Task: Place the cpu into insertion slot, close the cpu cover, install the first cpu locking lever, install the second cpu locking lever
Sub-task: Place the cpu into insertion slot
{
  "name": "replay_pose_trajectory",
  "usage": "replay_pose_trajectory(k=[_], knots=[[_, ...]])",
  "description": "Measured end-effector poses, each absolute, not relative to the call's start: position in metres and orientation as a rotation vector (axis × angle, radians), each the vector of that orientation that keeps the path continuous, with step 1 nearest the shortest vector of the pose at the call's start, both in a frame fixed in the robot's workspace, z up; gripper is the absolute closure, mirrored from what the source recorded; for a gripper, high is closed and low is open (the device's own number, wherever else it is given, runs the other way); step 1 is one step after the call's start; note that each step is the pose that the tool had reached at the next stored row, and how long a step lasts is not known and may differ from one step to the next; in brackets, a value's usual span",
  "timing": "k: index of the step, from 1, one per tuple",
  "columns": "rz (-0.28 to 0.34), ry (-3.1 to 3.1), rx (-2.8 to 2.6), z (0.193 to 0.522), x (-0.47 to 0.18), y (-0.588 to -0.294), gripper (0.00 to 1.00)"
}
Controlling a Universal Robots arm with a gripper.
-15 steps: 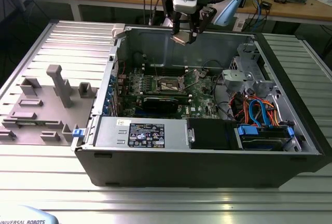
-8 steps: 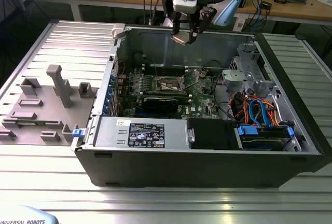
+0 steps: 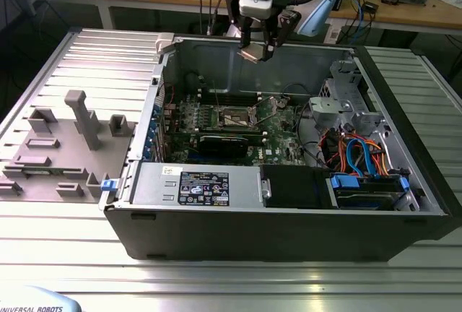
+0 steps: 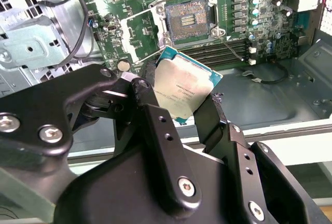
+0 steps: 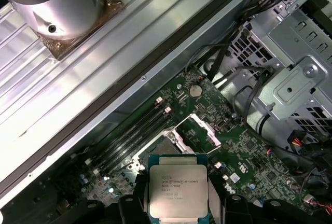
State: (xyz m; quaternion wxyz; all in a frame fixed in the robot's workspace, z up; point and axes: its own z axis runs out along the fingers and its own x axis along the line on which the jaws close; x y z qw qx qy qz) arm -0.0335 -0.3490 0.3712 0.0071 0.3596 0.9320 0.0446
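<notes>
Step in hand: the first one, placing the cpu; nothing is seated yet. The gripper [image 3: 258, 50] hangs over the far wall of the open computer case [image 3: 289, 232], well above the green motherboard [image 3: 281, 128]. It is clamped about half open on the cpu [image 3: 254, 54]. In both wrist views the black fingers [image 4: 144, 92] pinch the chip by two opposite edges. The cpu [image 4: 181, 86] shows its silver-grey lid with the green rim around it, and the same chip [image 5: 178, 192] sits between the finger pads [image 5: 136, 199] in the first wrist view. The insertion slot [image 3: 237, 118] lies in the middle of the board, bare. In the second wrist view its pin field [image 4: 189, 21] is uncovered, and the chip is well apart from it, up in the air. The cpu cover [image 5: 206, 127] stands swung open beside the socket, so closing the cover and both levers look not yet done. Long black memory slots [image 5: 129, 136] run just beside the socket, and a drive cage with cables [image 5: 290, 73] sits off to one side. A grey fixture plate [image 3: 65, 146] lies on the ribbed table [image 3: 216, 283] at the exterior view's left. My judgement is that the chip looks turned against the socket square in the second wrist view. So this step calls for squaring its edges to the socket rim, staying clear of the raised cover, and a flat, gentle drop onto the pins without sliding.
</notes>
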Motion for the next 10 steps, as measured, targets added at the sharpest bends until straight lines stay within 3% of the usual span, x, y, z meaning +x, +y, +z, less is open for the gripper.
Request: replay_pose_trajectory(k=[10], knots=[[0.138,2.879,1.208,0.3708,-0.0335,-0.349,0.46]])
